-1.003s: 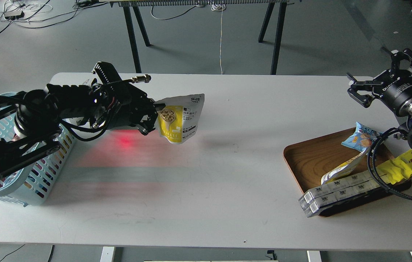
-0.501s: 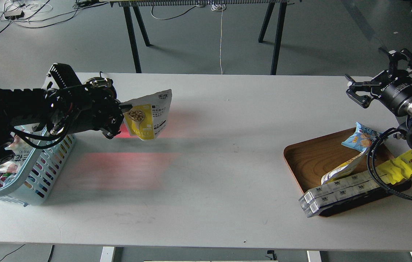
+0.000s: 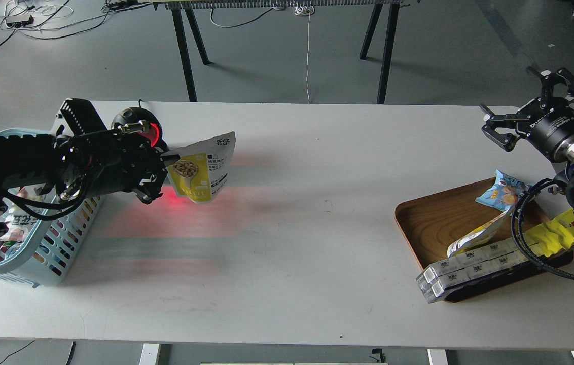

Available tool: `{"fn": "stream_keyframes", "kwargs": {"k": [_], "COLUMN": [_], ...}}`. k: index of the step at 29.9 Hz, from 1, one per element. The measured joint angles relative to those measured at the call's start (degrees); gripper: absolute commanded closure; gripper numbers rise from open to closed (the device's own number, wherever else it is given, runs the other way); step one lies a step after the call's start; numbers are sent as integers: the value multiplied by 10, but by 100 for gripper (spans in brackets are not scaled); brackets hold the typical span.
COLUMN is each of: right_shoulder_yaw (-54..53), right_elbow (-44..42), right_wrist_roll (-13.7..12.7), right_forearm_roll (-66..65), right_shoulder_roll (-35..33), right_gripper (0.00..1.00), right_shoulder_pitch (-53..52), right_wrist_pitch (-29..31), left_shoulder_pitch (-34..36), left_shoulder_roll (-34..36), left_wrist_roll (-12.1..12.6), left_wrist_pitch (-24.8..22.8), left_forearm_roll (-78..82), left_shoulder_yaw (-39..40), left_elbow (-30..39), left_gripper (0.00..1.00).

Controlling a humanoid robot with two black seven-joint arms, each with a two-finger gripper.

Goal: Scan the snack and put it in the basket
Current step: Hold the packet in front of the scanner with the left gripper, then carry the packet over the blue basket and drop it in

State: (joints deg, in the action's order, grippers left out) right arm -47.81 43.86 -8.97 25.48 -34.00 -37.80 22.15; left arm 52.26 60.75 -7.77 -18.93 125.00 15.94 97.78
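Head view: our left gripper (image 3: pixel 164 170) is clamped on the left edge of the snack (image 3: pixel 201 167), holding the pouch above the table (image 3: pixel 287 228), just right of the basket (image 3: pixel 38 253). Red light falls on the tabletop beneath the pouch. Our right gripper (image 3: pixel 525 109) hangs over the far right table edge, fingers spread, holding nothing. Wooden tray (image 3: pixel 434 223) with other packets lies below it.
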Motion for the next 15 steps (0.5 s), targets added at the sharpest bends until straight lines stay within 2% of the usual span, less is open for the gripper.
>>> {"fn": "stream_keyframes", "kwargs": {"k": [8, 15], "right_shoulder_yaw": [0, 0], "right_elbow": [0, 0], "right_wrist_roll": [0, 0], "right_forearm_roll": [-3, -3], "right_shoulder_roll": [0, 0], "right_gripper": [0, 0], "right_shoulder_pitch": [0, 1], "right_wrist_pitch": [0, 0], "left_shoulder_pitch": [-3, -2], "left_shoulder_roll": [15, 70], "left_wrist_roll": [6, 4], "left_wrist_pitch": [10, 41], "left_forearm_roll": [0, 0], "left_shoulder_yaw": [2, 3], "left_elbow": [2, 13], "left_gripper": [100, 100]}}
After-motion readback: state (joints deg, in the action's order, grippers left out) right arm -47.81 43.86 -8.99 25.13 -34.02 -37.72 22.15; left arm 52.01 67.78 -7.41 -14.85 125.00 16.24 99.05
